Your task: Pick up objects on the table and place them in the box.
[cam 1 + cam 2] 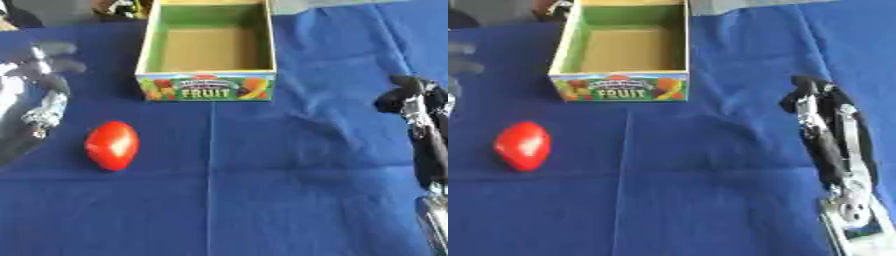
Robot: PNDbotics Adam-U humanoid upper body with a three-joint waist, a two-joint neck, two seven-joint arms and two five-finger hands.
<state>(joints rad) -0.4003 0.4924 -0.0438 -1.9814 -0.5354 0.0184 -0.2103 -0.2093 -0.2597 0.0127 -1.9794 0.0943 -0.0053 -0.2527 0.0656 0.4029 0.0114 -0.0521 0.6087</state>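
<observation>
A red oval fruit lies on the blue cloth at the left, in front of the box. The cardboard box, with "FRUIT" printed on its front wall, stands at the back middle, and nothing shows inside it. My left hand hovers at the left edge, above and behind the fruit, with its fingers relaxed and nothing in them. My right hand hovers at the right side, far from the fruit, fingers pointing away and holding nothing.
The blue cloth covers the whole table. Dark shapes and a pale object lie beyond the far edge, behind the box.
</observation>
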